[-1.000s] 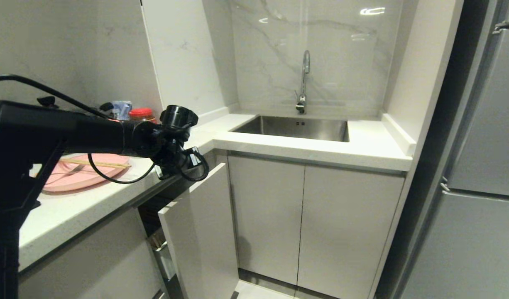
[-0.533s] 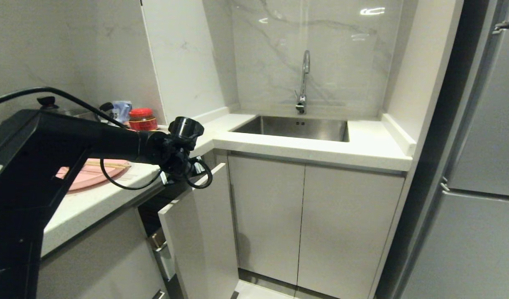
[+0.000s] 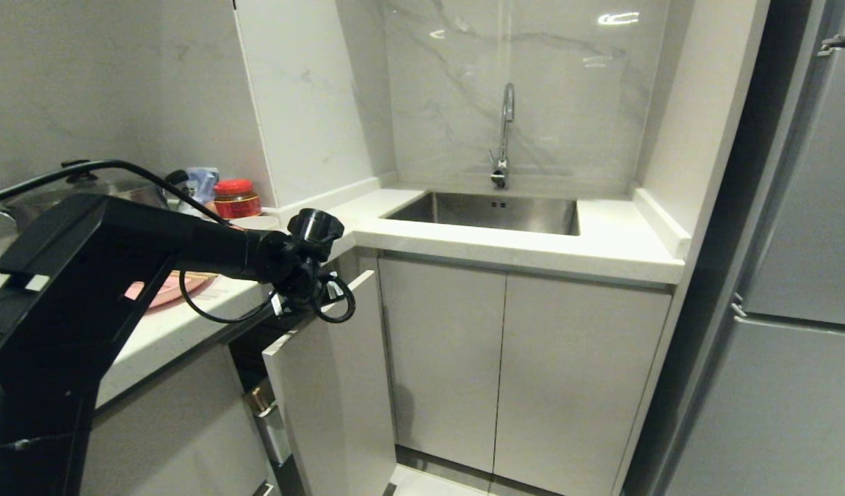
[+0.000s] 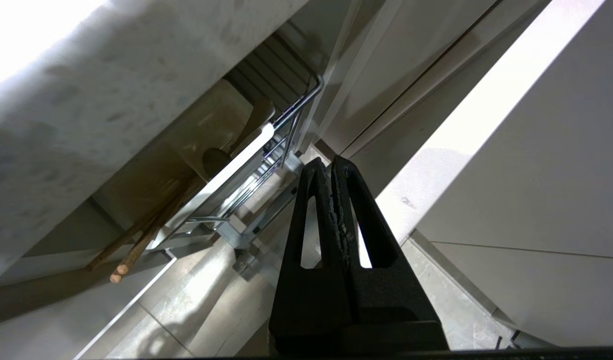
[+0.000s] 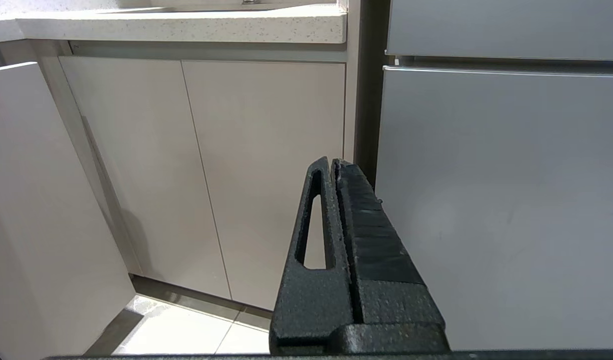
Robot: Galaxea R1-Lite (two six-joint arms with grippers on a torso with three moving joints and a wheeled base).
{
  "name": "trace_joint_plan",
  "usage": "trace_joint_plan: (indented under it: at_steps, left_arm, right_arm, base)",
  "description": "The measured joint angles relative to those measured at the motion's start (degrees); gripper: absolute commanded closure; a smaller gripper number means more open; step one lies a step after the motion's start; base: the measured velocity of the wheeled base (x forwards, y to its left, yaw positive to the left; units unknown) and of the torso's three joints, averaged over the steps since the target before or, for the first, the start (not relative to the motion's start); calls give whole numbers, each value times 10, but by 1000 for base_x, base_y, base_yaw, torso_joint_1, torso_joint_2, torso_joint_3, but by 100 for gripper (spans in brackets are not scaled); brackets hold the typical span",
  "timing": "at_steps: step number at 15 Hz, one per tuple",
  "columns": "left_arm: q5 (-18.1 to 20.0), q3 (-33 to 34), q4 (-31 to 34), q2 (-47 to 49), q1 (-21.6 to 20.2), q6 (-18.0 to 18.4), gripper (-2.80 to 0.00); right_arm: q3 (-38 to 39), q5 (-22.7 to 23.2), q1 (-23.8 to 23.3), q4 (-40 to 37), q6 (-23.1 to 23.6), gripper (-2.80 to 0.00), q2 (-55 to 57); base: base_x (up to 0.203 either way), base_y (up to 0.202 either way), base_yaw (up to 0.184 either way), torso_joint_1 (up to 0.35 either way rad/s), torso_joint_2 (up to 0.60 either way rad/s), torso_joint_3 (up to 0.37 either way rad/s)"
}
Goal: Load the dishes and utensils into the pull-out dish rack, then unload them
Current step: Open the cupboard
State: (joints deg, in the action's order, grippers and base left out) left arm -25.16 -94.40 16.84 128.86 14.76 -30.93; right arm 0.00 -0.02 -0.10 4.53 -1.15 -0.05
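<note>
Left end effector (image 4: 331, 162) hanging pinched together, empty, over half-open pull-out dish rack (image 4: 286, 120); right end effector (image 5: 331, 162) sitting pinched together by fridge (image 5: 501, 200).

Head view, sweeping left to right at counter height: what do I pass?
Pale-pink round plate → red-lidded jar → left arm's black wrist → steel sink with chrome tap → grey fridge door.

One plate (image 3: 166, 289), one jar (image 3: 236, 198), two chopsticks (image 4: 136, 245).
</note>
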Motion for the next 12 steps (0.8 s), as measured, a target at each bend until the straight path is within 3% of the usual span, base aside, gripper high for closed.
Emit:
trace_joint_plan:
  at_steps: [6,12]
  left_arm:
    - [4,5,1,5,6,0,0]
    - [69,12,52,-4,31,-12,0]
  right_arm:
    - [0,0,0,0,0,0,0]
    - [0,0,0,0,0,0,0]
  base:
    - [0,0,0,0,0,0]
    - [0,0,0,0,0,0]
